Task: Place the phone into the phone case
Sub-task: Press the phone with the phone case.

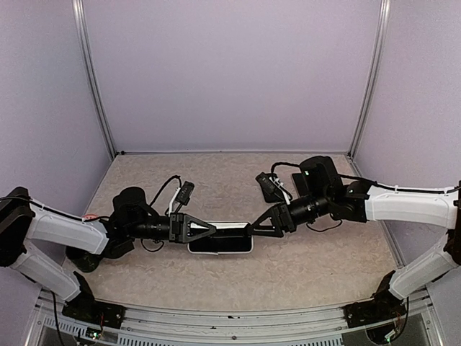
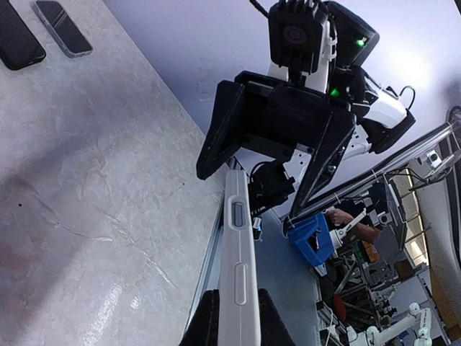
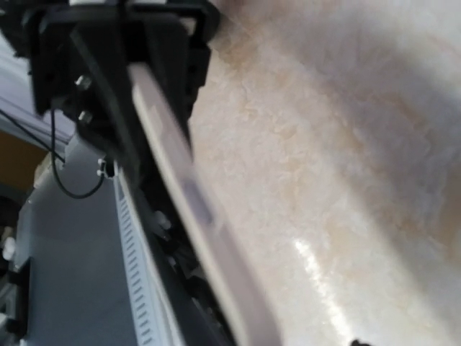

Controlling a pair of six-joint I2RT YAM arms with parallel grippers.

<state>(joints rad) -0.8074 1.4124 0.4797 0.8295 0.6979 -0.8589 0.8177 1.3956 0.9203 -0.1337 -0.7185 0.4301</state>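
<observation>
phone case (image 1: pixel 223 245) lies lengthwise between my arms. left gripper (image 1: pixel 214 231) pinches its left end; right gripper (image 1: pixel 251 228) stands spread at the right end.

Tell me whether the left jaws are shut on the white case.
Yes, the left jaws press the white case from both sides.
</observation>
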